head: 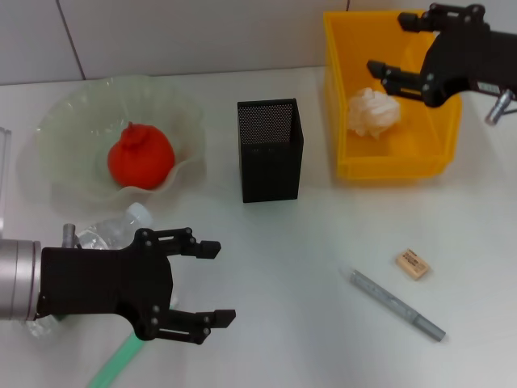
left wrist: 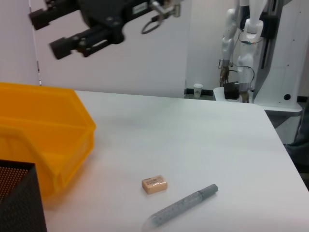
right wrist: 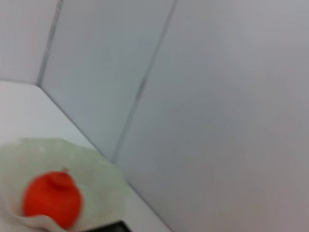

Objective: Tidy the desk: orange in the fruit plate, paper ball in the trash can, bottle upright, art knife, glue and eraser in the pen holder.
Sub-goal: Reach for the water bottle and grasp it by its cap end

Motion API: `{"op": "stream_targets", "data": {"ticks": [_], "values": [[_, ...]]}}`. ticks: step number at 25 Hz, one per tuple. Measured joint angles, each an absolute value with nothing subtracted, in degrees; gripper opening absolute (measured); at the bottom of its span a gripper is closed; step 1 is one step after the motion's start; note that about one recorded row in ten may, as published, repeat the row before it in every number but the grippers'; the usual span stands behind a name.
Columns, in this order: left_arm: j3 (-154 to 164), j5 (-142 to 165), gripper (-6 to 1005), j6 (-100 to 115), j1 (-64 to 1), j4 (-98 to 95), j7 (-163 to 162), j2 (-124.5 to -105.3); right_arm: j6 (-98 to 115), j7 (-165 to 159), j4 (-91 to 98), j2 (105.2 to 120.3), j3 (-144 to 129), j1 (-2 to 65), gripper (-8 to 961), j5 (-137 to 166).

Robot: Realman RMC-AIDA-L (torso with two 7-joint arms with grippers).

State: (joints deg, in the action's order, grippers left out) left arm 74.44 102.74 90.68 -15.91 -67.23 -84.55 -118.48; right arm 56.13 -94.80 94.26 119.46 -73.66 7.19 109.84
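Note:
The orange (head: pixel 141 155) lies in the pale-green fruit plate (head: pixel 73 113), also seen in the right wrist view as orange (right wrist: pixel 52 199) and plate (right wrist: pixel 99 176). The paper ball (head: pixel 373 111) rests inside the yellow trash can (head: pixel 392 166). My right gripper (head: pixel 390 44) hovers open above that bin, empty. The bottle (head: pixel 109 233) lies on its side, mostly hidden behind my open left gripper (head: pixel 223 283). The black mesh pen holder (head: pixel 271 149) stands mid-table. The beige eraser (head: pixel 412 264) and a grey pen-shaped tool (head: pixel 396 305), perhaps the art knife, lie at the front right.
A green stick (head: pixel 113 364) pokes out below my left gripper at the table's front edge. The left wrist view shows the trash can (left wrist: pixel 48 140), eraser (left wrist: pixel 154 184), grey tool (left wrist: pixel 186 205), my right gripper (left wrist: pixel 46 33) overhead, and another robot (left wrist: pixel 244 48) beyond the table.

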Motion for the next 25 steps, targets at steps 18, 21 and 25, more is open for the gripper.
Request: {"op": "stream_targets", "data": {"ticks": [18,21,25], "values": [[73.86,102.18,856,85.56,-15.90,-66.53,-83.62,-118.66,96.75,-80.28,88.01,119.26,-63.52,3.15,651,89.36],[73.85,102.17,856,84.34,-15.90,-66.53,-83.75,-118.65,98.92,-80.59,87.97,119.23,-62.95,3.14,652,90.20],[73.50,102.14,856,82.96,-15.91,-66.59,-83.88,-118.57,100.78,-80.93,87.07,119.27,-61.46,2.93,652,91.06]]}}
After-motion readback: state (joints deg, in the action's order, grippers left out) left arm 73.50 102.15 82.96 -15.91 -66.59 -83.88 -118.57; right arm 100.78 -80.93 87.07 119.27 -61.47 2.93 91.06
